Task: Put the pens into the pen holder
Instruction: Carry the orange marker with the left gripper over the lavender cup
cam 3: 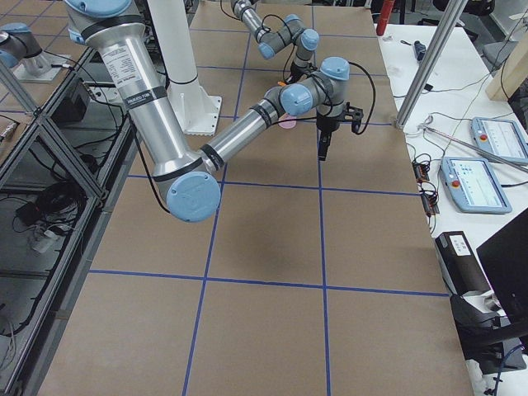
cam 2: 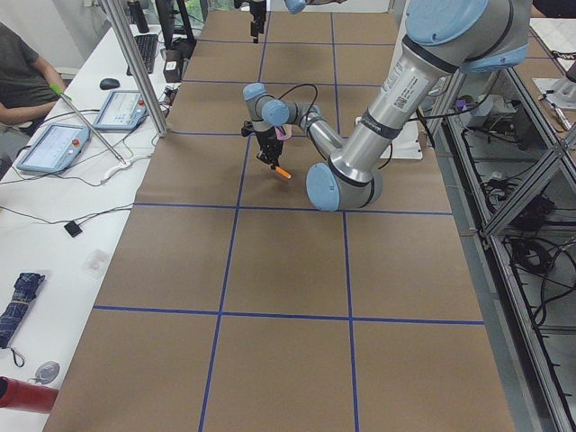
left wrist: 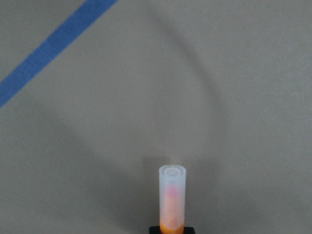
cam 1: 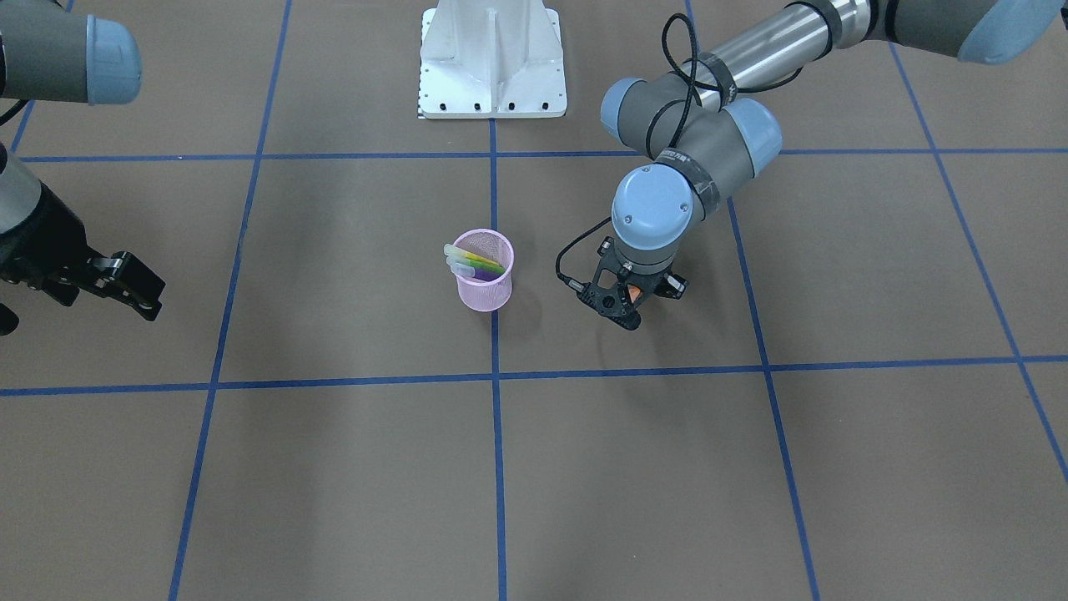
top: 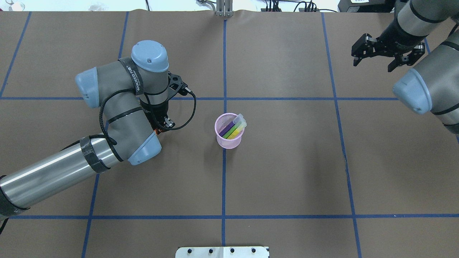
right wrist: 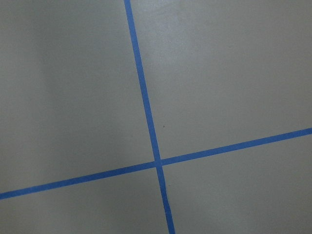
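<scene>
The pink mesh pen holder stands upright mid-table on a blue tape line. Purple, green and yellow pens lean inside it, pale caps up over the rim. To its side, on the robot's left, my left gripper points down just above the table, shut on an orange pen. In the left wrist view the pen's translucent cap points sideways above the brown surface. My right gripper hangs open and holds nothing, far off near the table's edge.
The white robot base sits at the robot's edge of the table. Blue tape lines grid the brown surface. A person's arm and control tablets lie on the side bench.
</scene>
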